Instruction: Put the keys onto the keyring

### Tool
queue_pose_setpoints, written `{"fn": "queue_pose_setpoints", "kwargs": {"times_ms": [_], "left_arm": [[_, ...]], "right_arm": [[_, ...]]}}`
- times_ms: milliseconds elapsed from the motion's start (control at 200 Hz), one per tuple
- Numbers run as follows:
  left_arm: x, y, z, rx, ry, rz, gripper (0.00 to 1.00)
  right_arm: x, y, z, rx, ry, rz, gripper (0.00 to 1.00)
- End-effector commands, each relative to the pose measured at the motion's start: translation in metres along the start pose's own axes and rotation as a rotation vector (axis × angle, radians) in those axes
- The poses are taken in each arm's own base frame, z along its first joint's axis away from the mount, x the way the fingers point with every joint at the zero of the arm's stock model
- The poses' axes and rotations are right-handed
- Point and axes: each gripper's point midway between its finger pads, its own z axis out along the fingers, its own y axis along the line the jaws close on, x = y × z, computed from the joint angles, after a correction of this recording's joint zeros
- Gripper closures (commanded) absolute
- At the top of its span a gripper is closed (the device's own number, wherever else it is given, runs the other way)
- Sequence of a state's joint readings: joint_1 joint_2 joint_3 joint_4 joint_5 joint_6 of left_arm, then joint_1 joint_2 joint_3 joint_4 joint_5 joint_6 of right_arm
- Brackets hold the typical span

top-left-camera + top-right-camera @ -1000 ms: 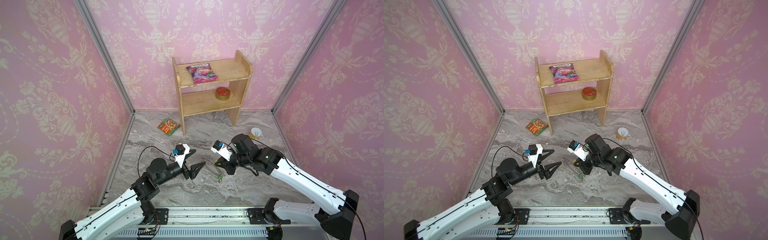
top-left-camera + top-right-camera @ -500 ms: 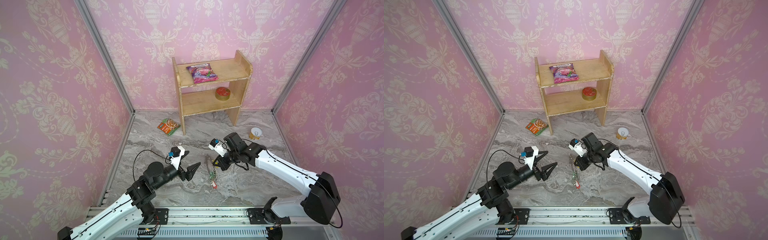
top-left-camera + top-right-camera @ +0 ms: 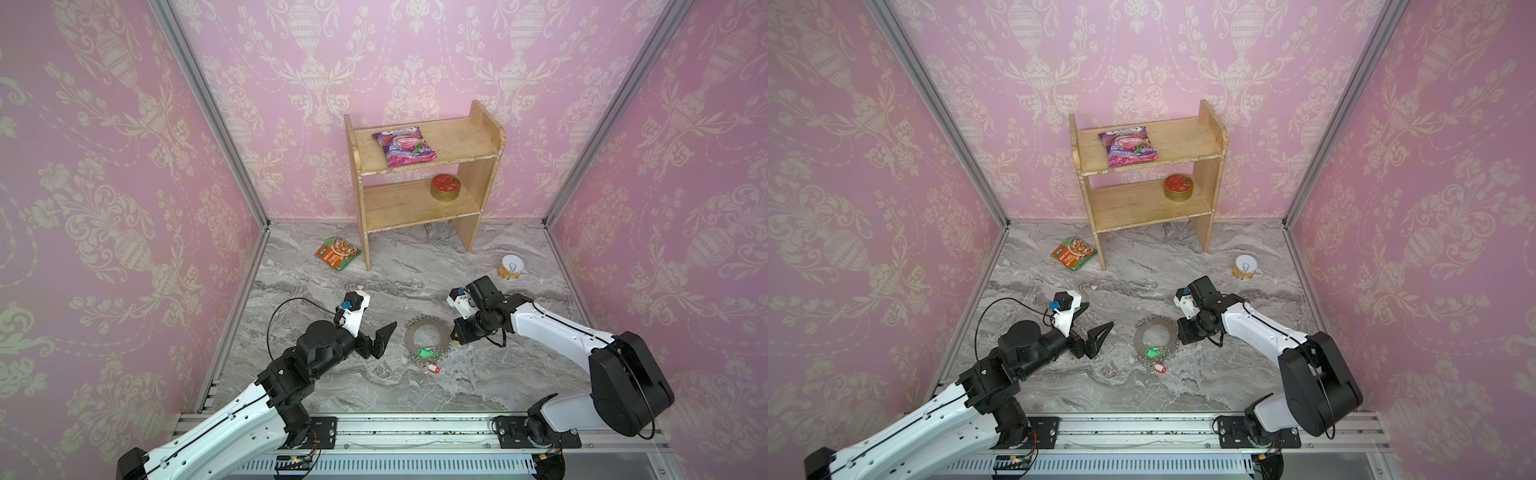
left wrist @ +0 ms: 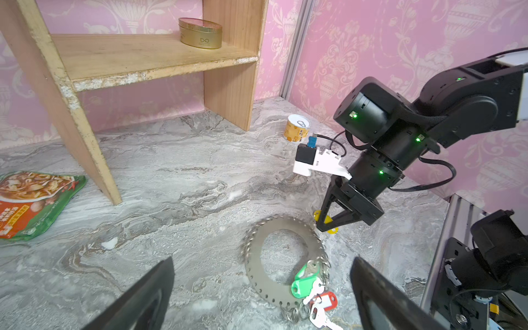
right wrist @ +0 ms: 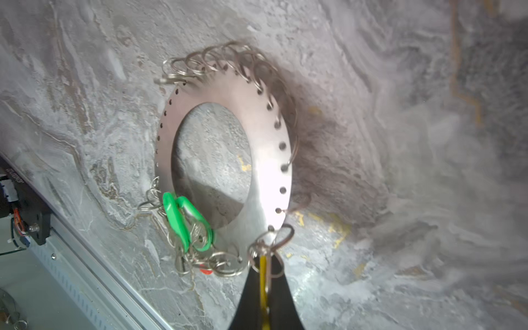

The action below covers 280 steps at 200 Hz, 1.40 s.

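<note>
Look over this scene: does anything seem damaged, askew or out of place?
The wooden shelf has chipped, flaking front edges. A soup packet lies on the table beside the shelf's leg, not on a board. Nothing is spilled.

Surface: grey marbled tabletop [image 3: 415, 390], pink walls on three sides.

Wooden shelf [image 3: 415, 210] stands at the back on two side panels. Top board: pink snack bag [image 3: 404, 146], lying flat. Lower board: round gold tin [image 3: 445, 188] with a red lid, toward the right end.

Directly on the tabletop:
- green-orange packet [image 3: 337, 253], flat, just beside the shelf's left panel
- small yellow can [image 3: 511, 267], upright, right of the shelf
- keyring [image 3: 410, 338], near the front centre; partly blurred in both wrist views
- green-tagged key [image 3: 423, 353] and red-tagged key [image 3: 433, 369] at its front rim

Held in the right gripper: yellow-tagged key [image 4: 331, 230] at the keyring's right rim
</note>
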State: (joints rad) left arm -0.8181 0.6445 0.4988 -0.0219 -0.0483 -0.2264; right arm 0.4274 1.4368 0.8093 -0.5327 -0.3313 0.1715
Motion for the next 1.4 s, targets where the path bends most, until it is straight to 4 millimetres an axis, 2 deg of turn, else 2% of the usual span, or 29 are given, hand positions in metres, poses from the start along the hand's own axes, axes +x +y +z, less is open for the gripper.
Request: {"fn": "queue_pose_setpoints", "kwargs": {"times_ms": [0, 50, 220, 345, 485, 656, 841, 891, 946, 1141, 1256, 1306, 1396], "left_arm": [[-0.010, 0.010, -0.001, -0.059, -0.016, -0.024, 0.01], [-0.010, 0.011, 0.000, -0.067, -0.012, -0.024, 0.01], [-0.009, 0.024, 0.001, -0.151, 0.013, -0.025, 0.01], [-0.009, 0.037, -0.002, -0.226, 0.027, -0.023, 0.01], [-0.011, 0.056, -0.004, -0.320, 0.029, -0.017, 0.01], [-0.007, 0.094, -0.006, -0.478, 0.045, -0.033, 0.01], [-0.006, 0.128, -0.011, -0.589, 0.032, 0.018, 0.01], [-0.007, 0.137, -0.011, -0.614, 0.017, 0.038, 0.01], [-0.004, 0.149, -0.009, -0.647, 0.015, 0.050, 0.01], [0.008, 0.192, 0.001, -0.729, 0.013, 0.075, 0.01], [0.025, 0.218, 0.004, -0.782, 0.022, 0.130, 0.01], [0.035, 0.233, 0.000, -0.823, 0.021, 0.100, 0.01], [0.041, 0.250, -0.002, -0.823, -0.014, 0.043, 0.01]], "right_arm": [[0.002, -0.017, 0.001, 0.052, 0.000, 0.080, 1.00], [0.002, -0.022, 0.001, 0.056, 0.007, 0.104, 0.99], [0.005, -0.046, -0.005, 0.131, -0.008, 0.202, 0.73], [-0.001, -0.058, -0.021, 0.138, -0.087, 0.265, 0.61], [-0.019, -0.064, -0.047, 0.158, -0.203, 0.267, 0.56], [-0.048, -0.078, -0.073, 0.197, -0.330, 0.236, 0.50], [-0.076, -0.104, -0.101, 0.250, -0.517, 0.211, 0.34], [-0.083, -0.111, -0.107, 0.271, -0.563, 0.210, 0.18], [-0.090, -0.118, -0.112, 0.299, -0.611, 0.197, 0.12], [-0.111, -0.148, -0.120, 0.434, -0.787, 0.157, 0.04], [-0.115, -0.157, -0.116, 0.498, -0.867, 0.064, 0.03], [-0.111, -0.161, -0.115, 0.533, -0.889, 0.038, 0.02], [-0.107, -0.164, -0.118, 0.576, -0.916, 0.013, 0.02]]}}
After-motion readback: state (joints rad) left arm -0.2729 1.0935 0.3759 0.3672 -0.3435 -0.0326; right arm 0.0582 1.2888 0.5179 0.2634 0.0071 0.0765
